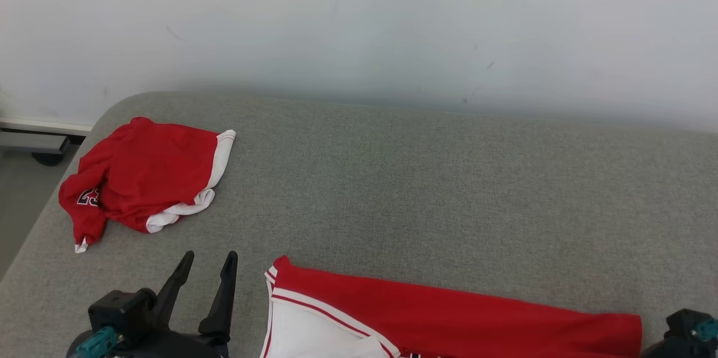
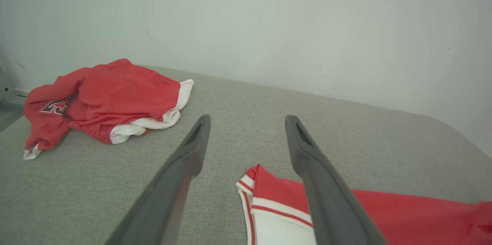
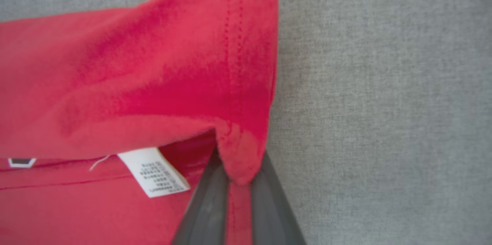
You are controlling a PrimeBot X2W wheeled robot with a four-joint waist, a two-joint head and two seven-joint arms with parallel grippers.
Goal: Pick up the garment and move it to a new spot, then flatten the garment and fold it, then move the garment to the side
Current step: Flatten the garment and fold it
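The left hand [image 1: 210, 257] has tapered black fingers [image 1: 222, 296] and a teal connector [image 1: 101, 340].

A dark number [image 2: 57, 106] edged in white, reading as 23, is showing on a fold of the crumpled red garment [image 1: 151, 173] lying at the far left corner of the grey cushion [image 1: 449, 178]. On the flat red garment [image 1: 477, 313], which is lying along the grey cushion's near edge, a white care label [image 3: 153, 172] is poking out from under a turned-over hem. Its rows of tiny print are coming out too small to read.
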